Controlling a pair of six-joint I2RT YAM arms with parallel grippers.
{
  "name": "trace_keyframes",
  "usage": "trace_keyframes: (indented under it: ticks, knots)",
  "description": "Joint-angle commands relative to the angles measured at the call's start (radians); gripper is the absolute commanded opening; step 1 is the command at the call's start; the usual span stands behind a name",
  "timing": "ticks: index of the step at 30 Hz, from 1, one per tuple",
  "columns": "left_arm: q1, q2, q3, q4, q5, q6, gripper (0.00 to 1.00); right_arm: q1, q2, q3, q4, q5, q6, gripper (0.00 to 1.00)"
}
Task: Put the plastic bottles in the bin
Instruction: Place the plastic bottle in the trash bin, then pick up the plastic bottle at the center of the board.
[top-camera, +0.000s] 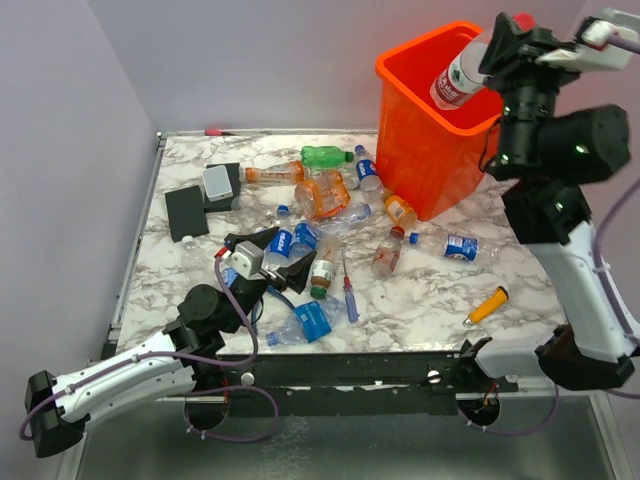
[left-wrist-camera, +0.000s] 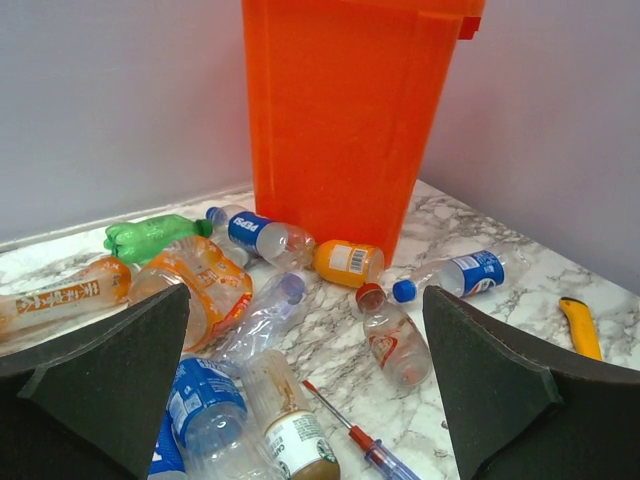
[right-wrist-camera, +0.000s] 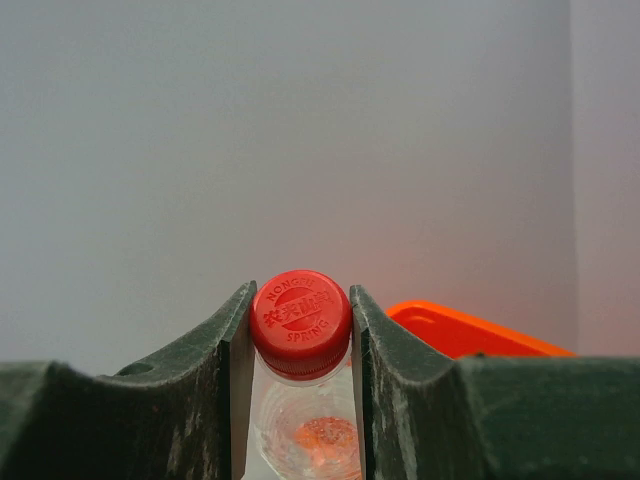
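- The right gripper (right-wrist-camera: 300, 322) pinches the ribbed red cap of a clear bottle (top-camera: 457, 82) between flat dark pads; the bottle hangs tilted, its lower end over the bin's mouth
- The bin (top-camera: 425, 150) is smooth bright-orange plastic, square with a rolled rim, tapering downward, at the table's far right
- The left gripper (top-camera: 278, 256) hangs low with its matte black wedge fingers spread wide, nothing between them
- Other bottles (left-wrist-camera: 205, 285) lie crumpled on their sides across the glossy marbled tabletop (top-camera: 420, 300), from that gripper to the bin's foot; one is a green bottle (left-wrist-camera: 150, 237)
- A thin screwdriver (top-camera: 349, 292) lies among them
- A yellow-handled tool (top-camera: 487, 305) lies near the right front edge, well apart from the heap
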Motion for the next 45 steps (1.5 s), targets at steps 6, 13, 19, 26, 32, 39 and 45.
trace_keyframes:
  ticks: [6,13,19,26,32,39,45]
  knots:
    - [-0.007,0.002,0.044,-0.046,-0.082,-0.009,0.99,-0.289,0.232,0.106,0.031,0.011,0.167,0.01]
    - [-0.015,0.001,0.057,-0.069,-0.091,-0.014,0.99,-0.407,0.332,0.077,-0.086,-0.089,0.351,0.01]
    - [-0.025,0.002,0.065,-0.084,-0.097,-0.013,0.99,-0.419,0.311,-0.050,-0.133,-0.154,0.435,0.01]
    - [-0.026,0.013,0.070,-0.088,-0.092,-0.012,0.99,-0.420,0.300,-0.085,-0.188,-0.248,0.460,0.18]
    - [-0.026,0.040,0.072,-0.088,-0.086,-0.014,0.99,-0.419,0.285,-0.068,-0.256,-0.325,0.483,0.76]
    - [-0.026,0.072,0.073,-0.091,-0.099,-0.012,0.99,-0.420,0.223,0.041,-0.349,-0.411,0.540,0.93]
    - [-0.026,0.106,0.110,-0.144,-0.142,-0.056,0.99,-0.418,0.041,-0.032,-0.387,-0.692,0.648,0.90]
